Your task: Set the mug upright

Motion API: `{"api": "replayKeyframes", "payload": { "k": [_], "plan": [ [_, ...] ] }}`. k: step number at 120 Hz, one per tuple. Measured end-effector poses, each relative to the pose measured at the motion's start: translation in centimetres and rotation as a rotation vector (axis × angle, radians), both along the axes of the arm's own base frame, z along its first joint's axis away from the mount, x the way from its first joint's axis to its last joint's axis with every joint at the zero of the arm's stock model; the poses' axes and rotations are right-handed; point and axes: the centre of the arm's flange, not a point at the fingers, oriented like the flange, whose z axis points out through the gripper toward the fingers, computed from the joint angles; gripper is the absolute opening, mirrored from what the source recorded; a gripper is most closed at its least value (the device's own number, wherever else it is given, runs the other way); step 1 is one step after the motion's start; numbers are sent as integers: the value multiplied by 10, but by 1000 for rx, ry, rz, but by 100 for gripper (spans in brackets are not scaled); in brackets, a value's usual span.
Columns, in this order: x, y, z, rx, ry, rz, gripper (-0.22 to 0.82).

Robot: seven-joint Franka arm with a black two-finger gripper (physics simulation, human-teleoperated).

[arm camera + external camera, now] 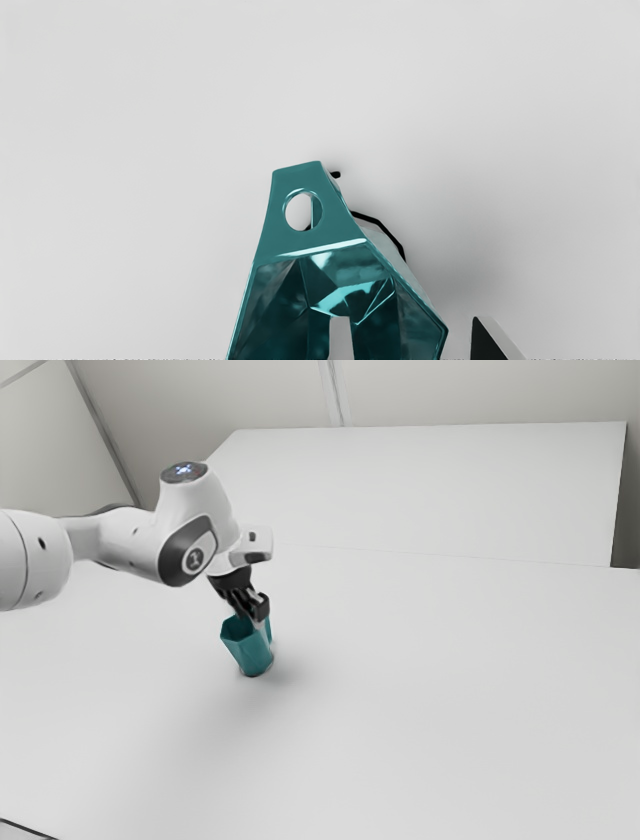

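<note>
My gripper (261, 628) reaches down at the rim of the teal mug (247, 650), which has its mouth up and leans somewhat in the exterior view; whether its base lies flat on the table I cannot tell. In the wrist view the faceted mug (320, 235) shows its hollow inside and a handle with a round hole. There the gripper (416, 339) is open: one finger (341, 340) appears inside the mouth, the other (492, 342) stands outside, apart from the wall. The mug's wall runs between them.
The white table (430, 690) spreads around the mug. Behind it in the exterior view stands another pale surface (430, 490). A dark thin line (28, 830) crosses the near left corner of that view.
</note>
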Motion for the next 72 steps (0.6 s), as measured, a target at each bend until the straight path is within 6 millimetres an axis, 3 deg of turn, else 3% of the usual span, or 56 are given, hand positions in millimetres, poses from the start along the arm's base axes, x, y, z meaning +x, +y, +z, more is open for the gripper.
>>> {"api": "replayKeyframes", "payload": {
  "k": [17,44,56,72],
  "plan": [
    [3,-3,44,-9,-55,5,21],
    [37,-6,124,-49,-67,50,41],
    [49,1,136,-57,-15,82,48],
    [49,32,134,-80,78,162,54]
  ]
}}
